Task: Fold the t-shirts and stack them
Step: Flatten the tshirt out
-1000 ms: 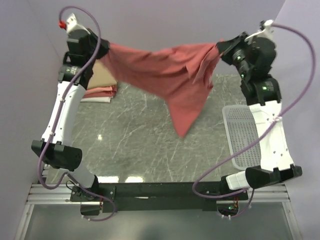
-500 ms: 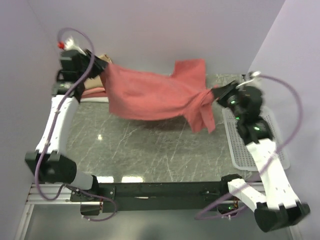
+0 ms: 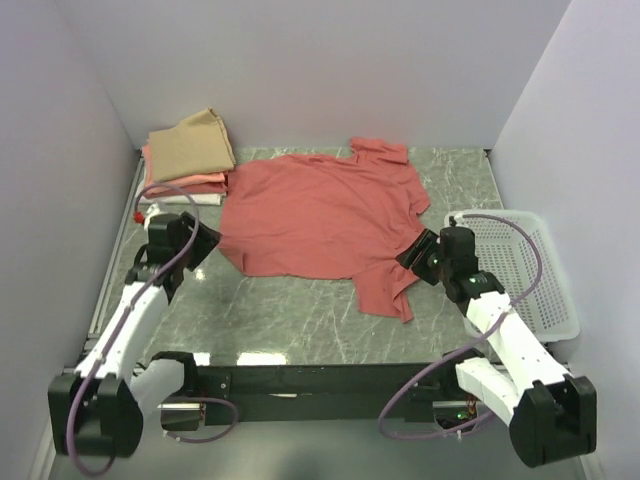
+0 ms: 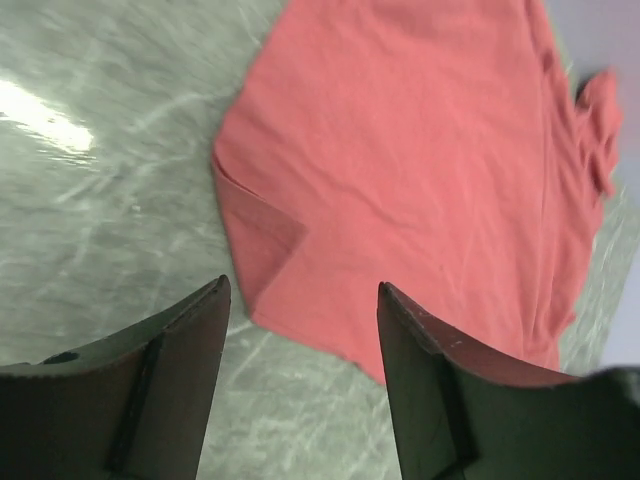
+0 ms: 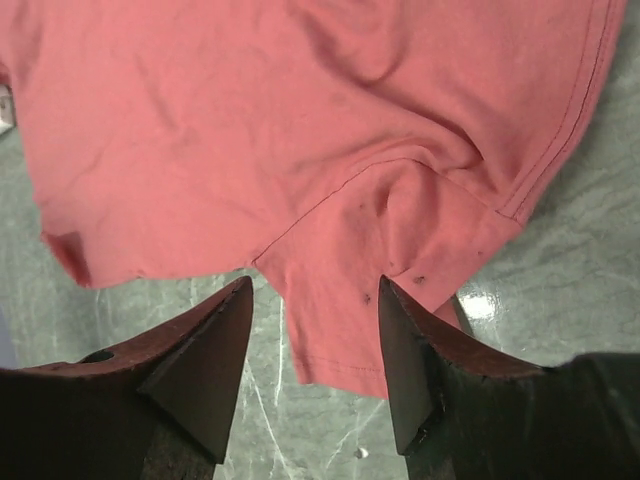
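Observation:
A salmon-red t-shirt [image 3: 322, 215] lies spread flat on the marble table, with a sleeve [image 3: 385, 290] trailing toward the front right. My left gripper [image 3: 203, 243] hovers open just off the shirt's left corner [image 4: 262, 250], holding nothing. My right gripper [image 3: 418, 257] is open above the near sleeve [image 5: 395, 290], nothing between its fingers. Folded t-shirts [image 3: 188, 155], tan on top of salmon-pink and white, are stacked at the back left corner.
A white perforated basket [image 3: 525, 270] stands at the right edge of the table beside my right arm. Purple walls close in the back and both sides. Bare marble [image 3: 290, 315] runs along the front.
Both grippers have let go of the red t-shirt, which dropped from hanging between them to lying flat. Both arms pulled back toward the near edge and lowered.

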Tool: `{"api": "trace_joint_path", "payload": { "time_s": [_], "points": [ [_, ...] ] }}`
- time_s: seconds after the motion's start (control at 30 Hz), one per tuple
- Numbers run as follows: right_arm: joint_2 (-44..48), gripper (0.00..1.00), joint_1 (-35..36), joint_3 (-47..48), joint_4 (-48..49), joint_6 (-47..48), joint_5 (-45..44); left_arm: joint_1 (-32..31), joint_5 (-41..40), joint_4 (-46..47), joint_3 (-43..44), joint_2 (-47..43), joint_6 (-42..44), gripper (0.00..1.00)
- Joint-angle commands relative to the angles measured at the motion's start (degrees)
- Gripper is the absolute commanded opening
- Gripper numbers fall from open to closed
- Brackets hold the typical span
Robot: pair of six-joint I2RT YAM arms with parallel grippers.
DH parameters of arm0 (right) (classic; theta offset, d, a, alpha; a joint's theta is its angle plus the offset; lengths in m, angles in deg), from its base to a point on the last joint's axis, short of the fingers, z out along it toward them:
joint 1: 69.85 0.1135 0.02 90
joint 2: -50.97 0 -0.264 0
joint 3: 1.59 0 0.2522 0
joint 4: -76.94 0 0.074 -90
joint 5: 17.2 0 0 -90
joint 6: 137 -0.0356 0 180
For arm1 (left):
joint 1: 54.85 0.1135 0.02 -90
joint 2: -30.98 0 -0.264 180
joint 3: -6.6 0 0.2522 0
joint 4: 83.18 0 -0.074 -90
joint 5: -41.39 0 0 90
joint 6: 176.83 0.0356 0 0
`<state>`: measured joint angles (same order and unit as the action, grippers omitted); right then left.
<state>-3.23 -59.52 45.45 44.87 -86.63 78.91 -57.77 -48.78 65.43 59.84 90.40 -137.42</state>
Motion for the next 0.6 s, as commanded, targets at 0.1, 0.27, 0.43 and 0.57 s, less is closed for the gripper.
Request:
{"api": "trace_joint_path", "payload": {
  "time_s": [0.1,0.27,0.43,0.57],
  "points": [
    [5.0,0.59,-0.1,-3.1,2.6,-1.4,0.2,-0.2,-4.6,7.7,-6.0,2.7,-4.9,0.57],
    [6.0,0.59,-0.2,-2.9,1.3,-0.8,-0.7,-5.7,-12.4,6.3,2.1,13.2,-5.6,0.53],
    [5.9,0.59,-0.1,-3.7,2.4,-1.2,0.0,-18.9,-29.6,-4.7,15.0,22.5,-5.8,0.52],
    [5.7,0.59,-0.2,-3.5,2.3,-1.1,0.2,-24.8,-40.8,-13.7,24.2,32.1,-6.2,0.5]
  ]
}}
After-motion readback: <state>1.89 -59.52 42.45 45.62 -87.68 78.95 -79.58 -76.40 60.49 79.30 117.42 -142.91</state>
